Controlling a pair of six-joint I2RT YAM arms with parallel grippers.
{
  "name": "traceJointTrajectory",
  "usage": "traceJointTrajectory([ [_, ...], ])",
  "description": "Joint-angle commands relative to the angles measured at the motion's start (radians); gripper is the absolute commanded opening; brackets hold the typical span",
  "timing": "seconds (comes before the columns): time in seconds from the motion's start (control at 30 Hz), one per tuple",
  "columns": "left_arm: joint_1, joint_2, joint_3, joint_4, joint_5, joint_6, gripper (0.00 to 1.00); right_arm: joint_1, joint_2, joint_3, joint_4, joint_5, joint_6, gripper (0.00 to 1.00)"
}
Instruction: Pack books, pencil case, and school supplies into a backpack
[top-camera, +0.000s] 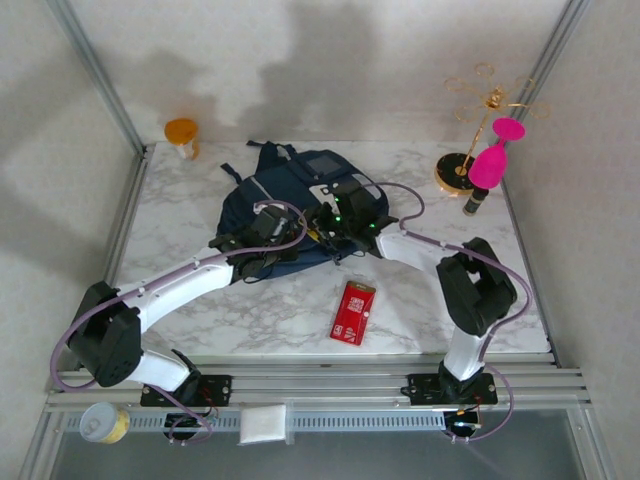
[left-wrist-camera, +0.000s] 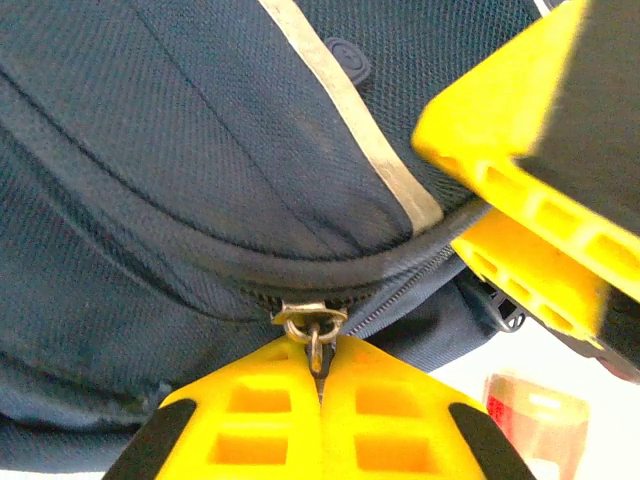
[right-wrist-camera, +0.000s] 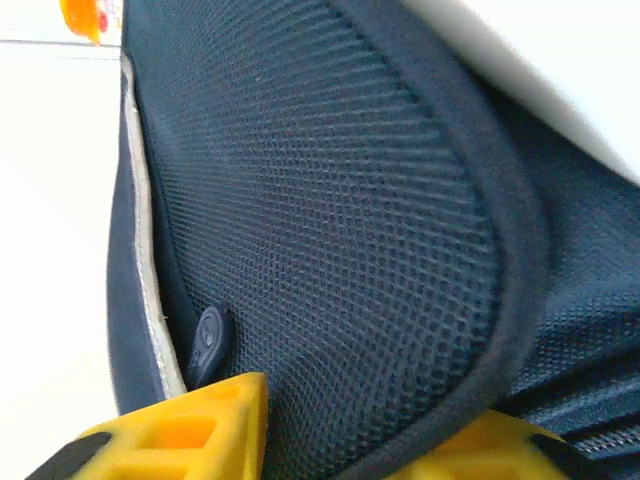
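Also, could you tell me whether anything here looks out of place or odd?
Only the red packet: it lies askew on the table, on the near side of the backpack, not yet packed. Nothing looks spilled or damaged.

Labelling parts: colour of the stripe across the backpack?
Pale cream stripe on the navy backpack; best in left wrist view.
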Motion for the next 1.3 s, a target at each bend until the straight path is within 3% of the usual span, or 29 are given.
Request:
traceJointTrajectory([
  [0.0, -0.008, 0.002, 0.007, 0.02, 0.002, 0.039, 0.0, 0.015, 0.041, 0.112, -0.012, 0.12, -0.116, 0.14],
  [0.07, -0.007, 0.0, 0.007, 0.018, 0.005, 0.049, 0.0, 0.015, 0.043, 0.104, 0.0, 0.113, -0.134, 0.01],
  [0.27, -0.016, -0.018, 0.006, 0.0, 0.047, 0.029, 0.0, 0.011, 0.008, 0.143, -0.136, 0.087, -0.353, 0.0],
  [0.43, -0.02, -0.05, -0.038, -0.06, 0.009, -0.018, 0.0, -0.152, -0.101, 0.066, -0.219, -0.05, -0.537, 0.0],
  [0.5, -0.007, -0.053, -0.051, -0.086, -0.03, -0.017, 0.0, -0.229, -0.097, 0.108, -0.311, -0.11, -0.63, 0.0],
  [0.63, 0.036, -0.051, -0.061, -0.04, 0.027, 0.025, 0.0, -0.28, -0.059, 0.199, -0.462, -0.126, -0.799, 0.0],
  [0.77, 0.062, -0.018, -0.041, 0.006, 0.071, 0.084, 0.0, -0.373, -0.067, 0.191, -0.469, -0.066, -0.731, 0.0],
  [0.97, 0.034, 0.004, -0.008, 0.109, 0.157, 0.119, 0.0, -0.329, -0.077, 0.157, -0.377, -0.175, -0.631, 0.0],
  [1.17, -0.03, 0.046, 0.059, 0.176, 0.149, 0.037, 0.02, -0.296, -0.129, 0.049, -0.28, -0.194, -0.568, 0.27],
  [1.27, -0.09, 0.064, 0.094, 0.182, 0.085, -0.011, 0.14, -0.29, -0.125, -0.026, -0.213, -0.2, -0.468, 0.35],
])
